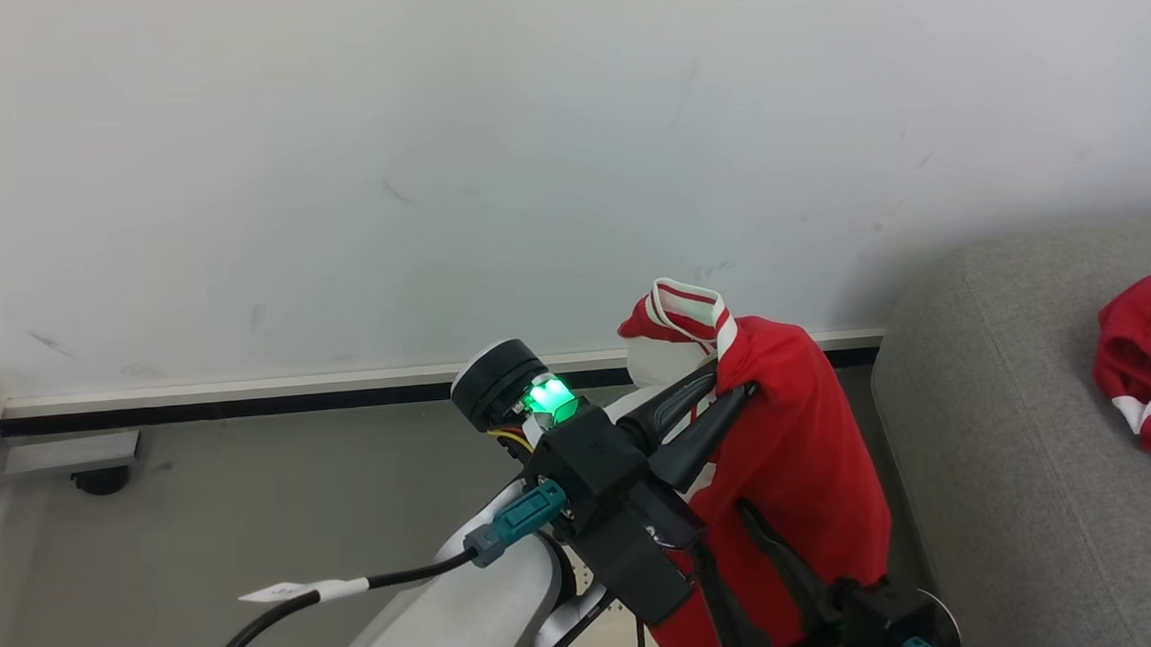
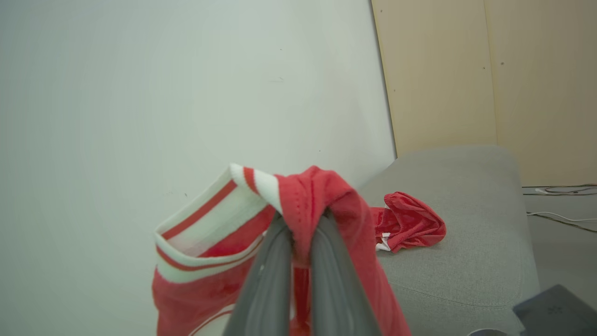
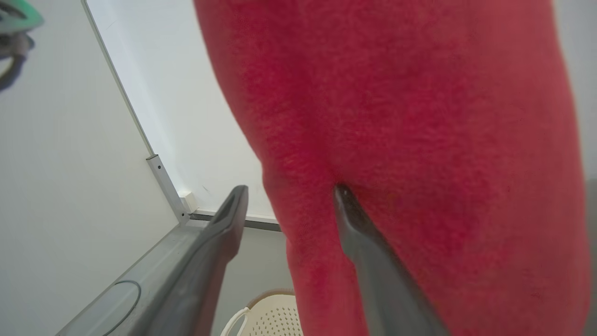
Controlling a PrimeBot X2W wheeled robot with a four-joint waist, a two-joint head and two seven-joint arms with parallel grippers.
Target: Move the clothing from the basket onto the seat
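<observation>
Red soft fabric garment with white-striped trim [image 1: 791, 450] hangs at frame centre, pinched at its top fold by the closed left gripper [image 1: 731, 380], likely for transfer to the grey upholstered sofa [image 1: 1002, 462] at right. Right gripper [image 3: 290, 189] stands open beside the hanging cloth, gripping nothing.

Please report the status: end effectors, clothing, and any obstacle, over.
Left end effector shut on red garment, held up beside the seat. Right end effector open, against the same garment. Second garment lies on seat. No obstacle seen.
</observation>
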